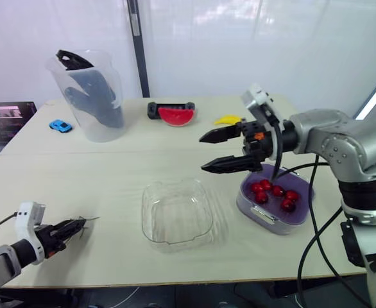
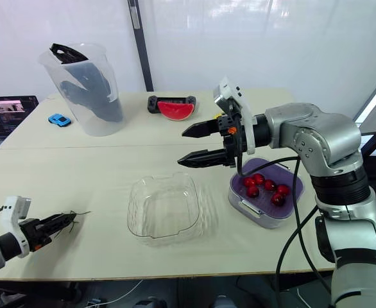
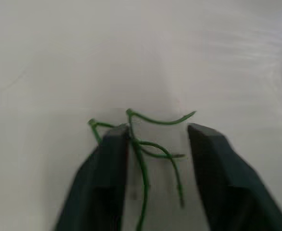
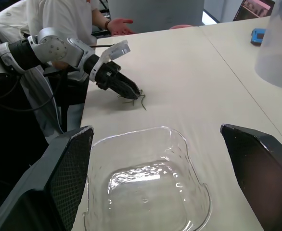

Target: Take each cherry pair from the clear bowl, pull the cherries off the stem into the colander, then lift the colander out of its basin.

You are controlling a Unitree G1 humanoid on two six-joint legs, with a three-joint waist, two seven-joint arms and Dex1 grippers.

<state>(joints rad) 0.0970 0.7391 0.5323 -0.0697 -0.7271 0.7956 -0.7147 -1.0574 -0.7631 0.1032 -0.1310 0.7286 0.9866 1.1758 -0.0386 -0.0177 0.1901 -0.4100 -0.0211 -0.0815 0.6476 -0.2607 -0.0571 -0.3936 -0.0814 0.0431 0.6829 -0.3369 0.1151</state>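
Note:
The clear bowl [image 1: 177, 212] sits empty at the table's front middle. To its right, the purple colander [image 1: 301, 206] rests in its pale basin [image 1: 265, 217] and holds several red cherries [image 1: 275, 192]. My right gripper [image 1: 202, 153] hovers wide open above the table between bowl and colander, holding nothing. Far to the front left, my left gripper [image 1: 79, 226] lies low on the table, open. Bare green stems [image 3: 153, 144] lie on the tabletop between its fingers [image 3: 113, 144], one stem touching a finger. The right wrist view shows the bowl [image 4: 146, 178] and the left gripper [image 4: 131, 91] by the stems [image 4: 139, 100].
A clear pitcher [image 1: 92, 96] with a dark object inside stands at the back left, a blue toy car [image 1: 60, 126] beside it. A toy watermelon slice [image 1: 175, 115] and a banana [image 1: 227, 119] lie at the back. A person [image 4: 69, 19] sits beyond the table's left end.

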